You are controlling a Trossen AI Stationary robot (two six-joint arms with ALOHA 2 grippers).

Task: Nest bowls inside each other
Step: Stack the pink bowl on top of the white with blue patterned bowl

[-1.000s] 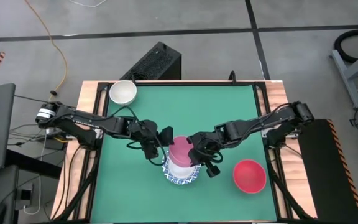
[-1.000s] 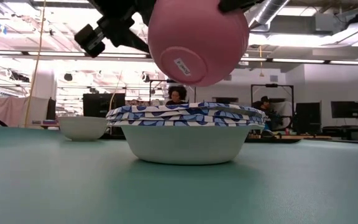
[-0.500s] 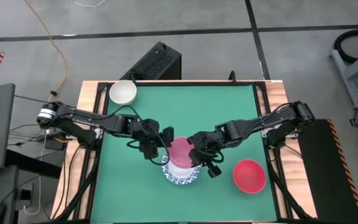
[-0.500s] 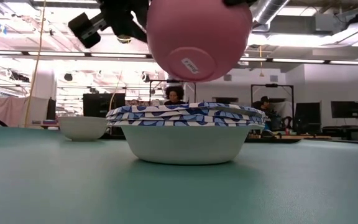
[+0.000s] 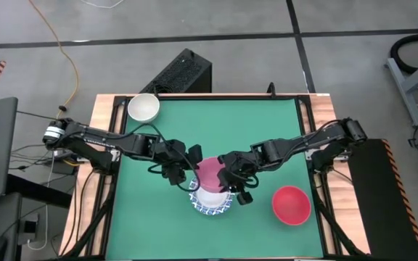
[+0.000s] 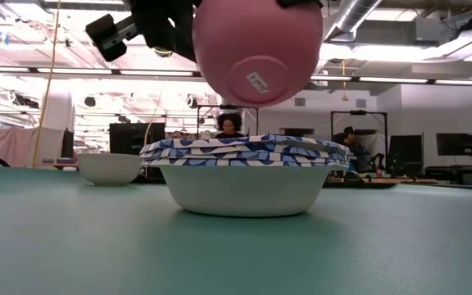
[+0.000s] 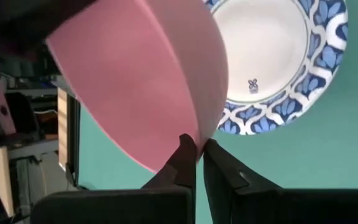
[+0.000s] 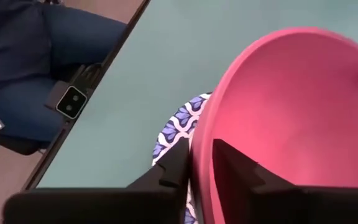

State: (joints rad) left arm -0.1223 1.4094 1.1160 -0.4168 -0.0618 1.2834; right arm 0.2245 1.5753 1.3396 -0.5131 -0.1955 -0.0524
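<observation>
Green table: blue-rimmed bowl stack centre, cream bowl far-left corner, red bowl right.

pink bowl hangs tilted above the stacked blue-rimmed bowls; cream bowl and red bowl apart.

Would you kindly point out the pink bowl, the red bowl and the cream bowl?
pink bowl (image 6: 256, 45), low view, its underside.
red bowl (image 5: 291, 204), high view, its inside.
cream bowl (image 5: 143, 107), high view, its inside.

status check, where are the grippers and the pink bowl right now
Left gripper shut on round pink bowl rim; right gripper straddling the opposite rim. Bowl tilted, airborne above blue-patterned white bowl stack. Nothing in the way.
</observation>
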